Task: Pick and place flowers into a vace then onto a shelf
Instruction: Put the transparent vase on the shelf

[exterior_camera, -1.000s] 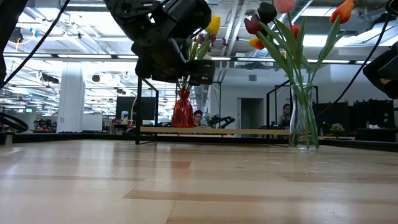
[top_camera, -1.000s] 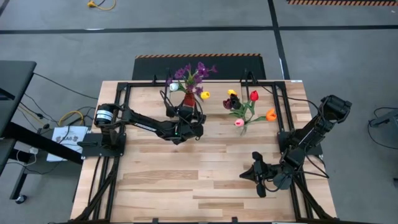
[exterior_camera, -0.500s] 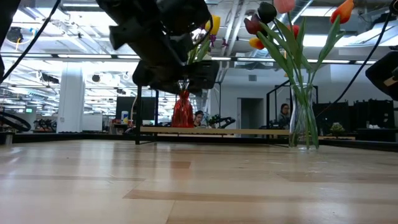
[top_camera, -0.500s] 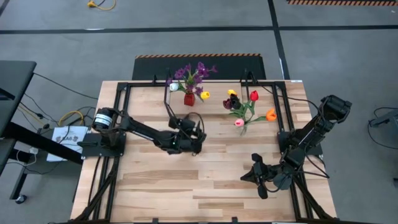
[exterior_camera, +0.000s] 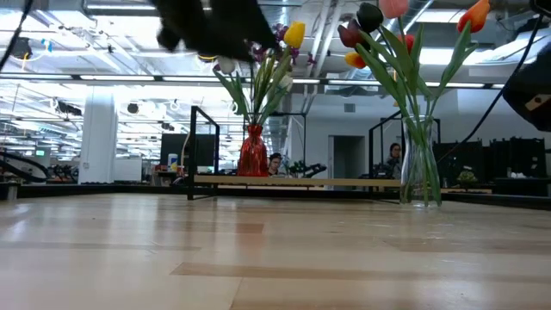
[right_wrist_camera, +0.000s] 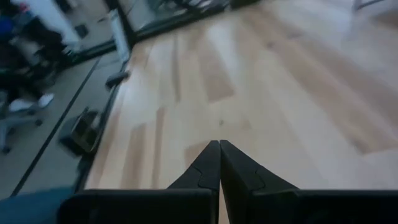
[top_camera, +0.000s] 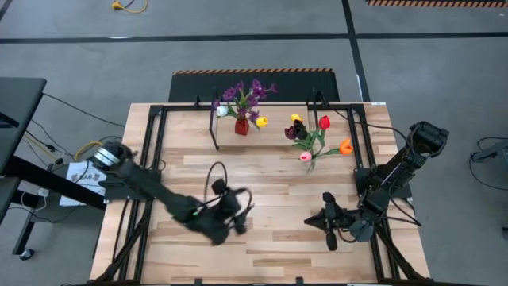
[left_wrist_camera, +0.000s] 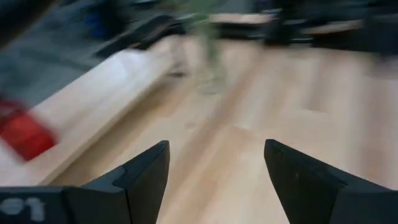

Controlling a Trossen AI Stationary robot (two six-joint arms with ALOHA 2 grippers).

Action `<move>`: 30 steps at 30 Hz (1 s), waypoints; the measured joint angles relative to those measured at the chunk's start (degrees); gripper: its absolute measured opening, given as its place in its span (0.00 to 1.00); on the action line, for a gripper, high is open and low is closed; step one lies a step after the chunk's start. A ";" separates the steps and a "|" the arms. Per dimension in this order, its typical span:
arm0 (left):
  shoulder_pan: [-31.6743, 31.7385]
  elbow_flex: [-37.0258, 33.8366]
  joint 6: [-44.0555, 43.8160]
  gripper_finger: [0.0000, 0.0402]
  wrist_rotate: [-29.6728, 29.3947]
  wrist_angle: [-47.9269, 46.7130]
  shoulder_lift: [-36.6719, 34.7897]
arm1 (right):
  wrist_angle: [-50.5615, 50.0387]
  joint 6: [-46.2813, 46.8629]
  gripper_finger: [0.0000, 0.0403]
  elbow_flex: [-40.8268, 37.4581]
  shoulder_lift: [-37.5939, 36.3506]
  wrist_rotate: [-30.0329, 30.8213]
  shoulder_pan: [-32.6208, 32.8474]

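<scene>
Left pincer point(top_camera: 230, 222) released over table, right pincer point(top_camera: 329, 225) clenched, red vase point(top_camera: 241, 125) on shelf point(top_camera: 274, 135)

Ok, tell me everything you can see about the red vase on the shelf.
The red vase is small and glossy, narrow at the neck. It stands upright on the light wooden shelf at the table's far side, holding purple, white and yellow flowers on green stems. No tool touches it. A clear glass vase stands apart, on its right in the high view.
</scene>
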 joint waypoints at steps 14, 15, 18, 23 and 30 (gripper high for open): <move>-3.60 -14.39 36.63 0.63 50.20 16.34 -30.29 | 0.86 6.00 0.00 0.00 0.00 19.98 2.28; -2.78 -17.42 37.11 0.63 52.49 20.02 -32.37 | 0.84 6.68 0.00 0.00 0.00 21.51 3.20; -1.33 -28.85 37.03 0.63 55.31 33.61 -37.70 | 0.68 6.79 0.00 0.15 0.00 26.26 6.09; -3.41 -47.91 29.84 0.63 54.52 57.97 -43.19 | -2.61 4.21 0.00 1.32 0.00 29.50 8.48; -9.43 -58.27 29.22 0.63 45.40 71.95 -44.83 | -18.52 13.68 0.00 1.77 0.00 17.38 2.41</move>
